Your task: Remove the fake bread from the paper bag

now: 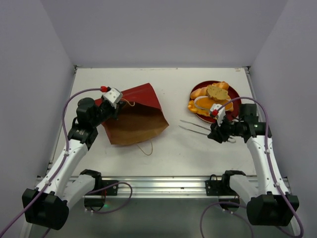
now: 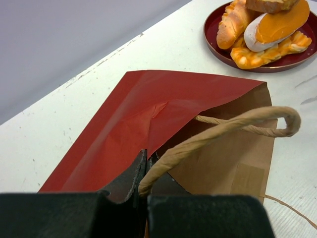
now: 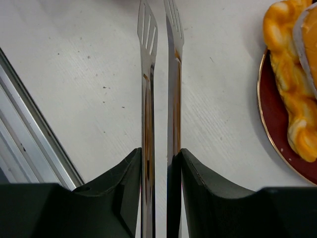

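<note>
The red paper bag [image 1: 134, 115] lies on its side at centre left, mouth open toward the front, brown inside showing; I see no bread in it. My left gripper [image 1: 113, 99] is shut on the bag's upper edge and a tan handle [image 2: 223, 130]. The fake bread [image 1: 212, 97], several orange pastries and a tan bun, is piled on a round red plate [image 1: 234, 95] at the back right, also in the left wrist view [image 2: 262, 29]. My right gripper [image 1: 219, 130], part open, holds metal tongs [image 1: 194, 126], whose tips [image 3: 159, 29] point left over the bare table, empty.
The second bag handle [image 1: 146, 148] lies loose on the table in front of the bag. The plate rim and one braided pastry [image 3: 292, 94] show at the right of the right wrist view. White walls enclose the table; a metal rail [image 1: 158, 184] runs along the near edge.
</note>
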Controlling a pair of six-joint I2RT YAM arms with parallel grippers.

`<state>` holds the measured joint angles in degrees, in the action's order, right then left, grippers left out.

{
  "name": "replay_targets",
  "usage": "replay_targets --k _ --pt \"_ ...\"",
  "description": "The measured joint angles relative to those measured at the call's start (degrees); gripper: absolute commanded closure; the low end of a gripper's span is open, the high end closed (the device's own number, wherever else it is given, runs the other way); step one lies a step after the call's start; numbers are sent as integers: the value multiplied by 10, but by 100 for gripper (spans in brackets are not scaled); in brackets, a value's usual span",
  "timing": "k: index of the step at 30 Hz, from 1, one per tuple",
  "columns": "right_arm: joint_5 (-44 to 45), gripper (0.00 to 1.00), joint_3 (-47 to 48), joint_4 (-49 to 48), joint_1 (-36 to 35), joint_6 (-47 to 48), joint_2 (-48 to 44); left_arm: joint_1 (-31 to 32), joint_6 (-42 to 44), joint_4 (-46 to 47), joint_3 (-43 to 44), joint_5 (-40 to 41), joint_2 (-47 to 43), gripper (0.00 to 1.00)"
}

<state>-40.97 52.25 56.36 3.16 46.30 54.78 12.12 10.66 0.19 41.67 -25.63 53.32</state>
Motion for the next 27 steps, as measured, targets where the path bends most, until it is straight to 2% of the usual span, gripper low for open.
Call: replay_targets --k 5,12,20,27 --pt "15 61 -32 -52 -61 -21 9 0 -8 -8 8 7 2 100" --pt "106 62 -65 -163 -177 -86 74 -1 -67 -15 62 25 32 100" --pt "134 59 -65 -266 -182 -131 184 -7 -156 -17 105 32 64 98" --pt "146 48 -66 -304 -182 -137 262 -36 -230 -14 159 14 123 97"
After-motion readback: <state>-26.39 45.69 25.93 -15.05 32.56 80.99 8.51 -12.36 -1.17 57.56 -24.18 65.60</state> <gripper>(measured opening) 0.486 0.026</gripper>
